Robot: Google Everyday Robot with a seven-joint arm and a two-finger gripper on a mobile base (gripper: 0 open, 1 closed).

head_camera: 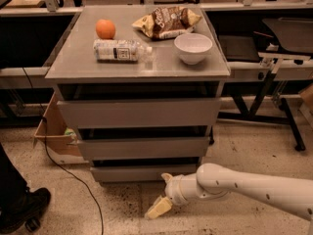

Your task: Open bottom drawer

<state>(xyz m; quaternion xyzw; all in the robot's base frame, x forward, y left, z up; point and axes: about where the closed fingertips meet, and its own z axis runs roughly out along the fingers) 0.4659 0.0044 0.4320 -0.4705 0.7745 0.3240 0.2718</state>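
The grey cabinet (63, 65) has three drawers. The bottom drawer (132, 173) is the lowest and shortest grey front, just above the floor, and it looks closed. My gripper (163, 193) is low at the cabinet's front right, on a white arm (254, 189) that comes in from the right. It is open: the upper fingertip (167, 177) is at the bottom drawer's front near its right end, and the lower fingertip (158, 207) hangs over the floor. It holds nothing.
On the cabinet top lie an orange (105, 29), a water bottle (119, 50), a chip bag (166, 21) and a white bowl (193, 47). A cardboard box (51, 131) and a cable (73, 175) are at the left. A person's shoe (22, 209) is bottom left. Table legs (288, 116) stand at the right.
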